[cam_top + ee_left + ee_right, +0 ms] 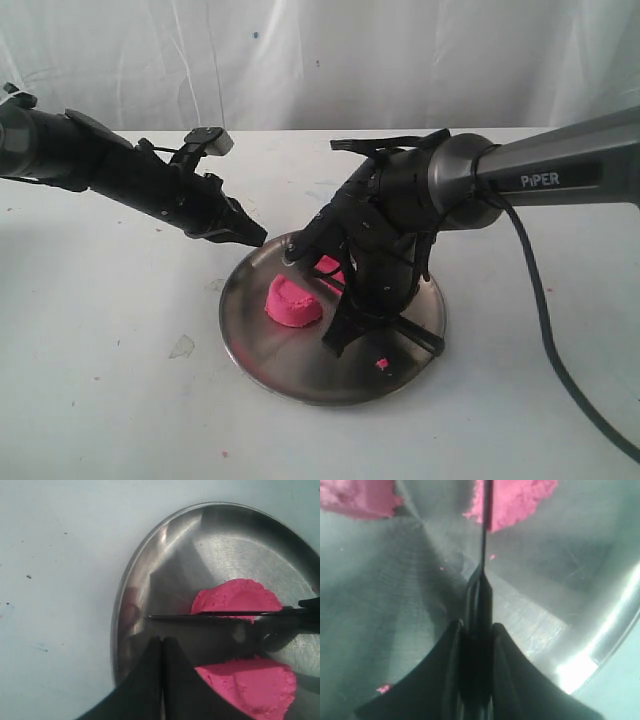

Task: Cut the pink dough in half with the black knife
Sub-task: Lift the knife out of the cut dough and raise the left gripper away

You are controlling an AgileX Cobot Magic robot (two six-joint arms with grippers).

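Two pieces of the pink dough [235, 597] are lying apart on the steel plate [260, 345]. The black knife [210, 615] is being clamped by the right gripper [479, 630], angled down between them. The left gripper [161, 650], fingers pressed together, is being held empty at the plate's rim.

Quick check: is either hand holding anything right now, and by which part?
The right hand grips the black knife by its handle, blade between the two pieces of pink dough. The left hand is shut and holds nothing.

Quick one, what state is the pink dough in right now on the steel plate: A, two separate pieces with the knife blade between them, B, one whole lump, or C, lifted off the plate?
A: the left wrist view shows two pink dough pieces apart on the steel plate, the black knife between them.
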